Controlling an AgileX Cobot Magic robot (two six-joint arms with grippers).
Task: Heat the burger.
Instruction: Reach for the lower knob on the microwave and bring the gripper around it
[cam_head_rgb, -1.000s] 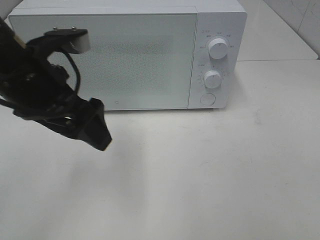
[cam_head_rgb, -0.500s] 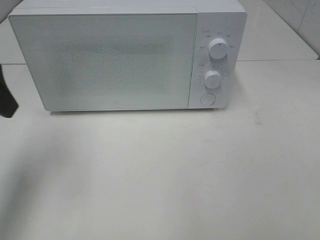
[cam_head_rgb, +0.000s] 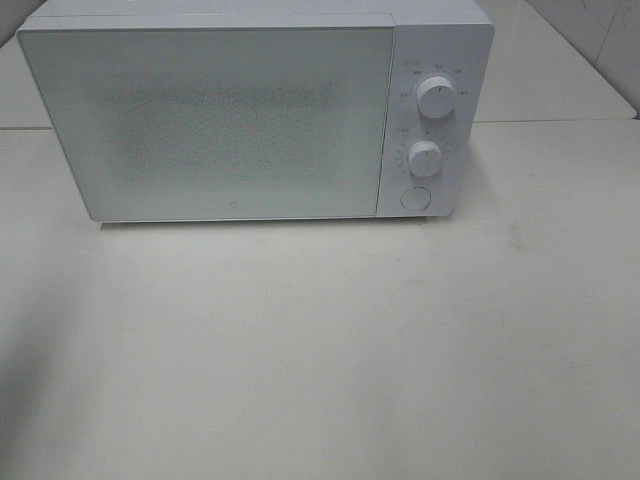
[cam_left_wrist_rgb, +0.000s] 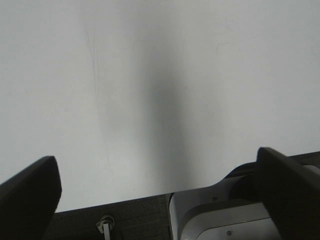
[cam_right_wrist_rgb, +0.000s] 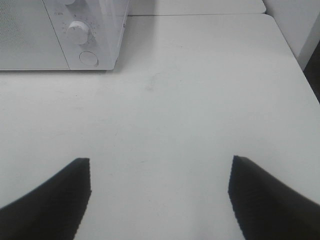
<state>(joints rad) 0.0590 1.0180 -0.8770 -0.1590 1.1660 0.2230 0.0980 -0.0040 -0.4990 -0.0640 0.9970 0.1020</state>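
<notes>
burger | not visible in any view | pose: cannot tell

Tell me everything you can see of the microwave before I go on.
The microwave is a white, plastic-looking box, upright at the back of the white table. Its door is shut, its speckled window showing nothing inside. The right panel carries an upper knob and a lower knob above a round button. Only the table touches it.

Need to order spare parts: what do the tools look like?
The left tool and right tool each have two matte black fingers, broad and tapering to blunt tips. No markings show on them; the arms are out of view.
</notes>
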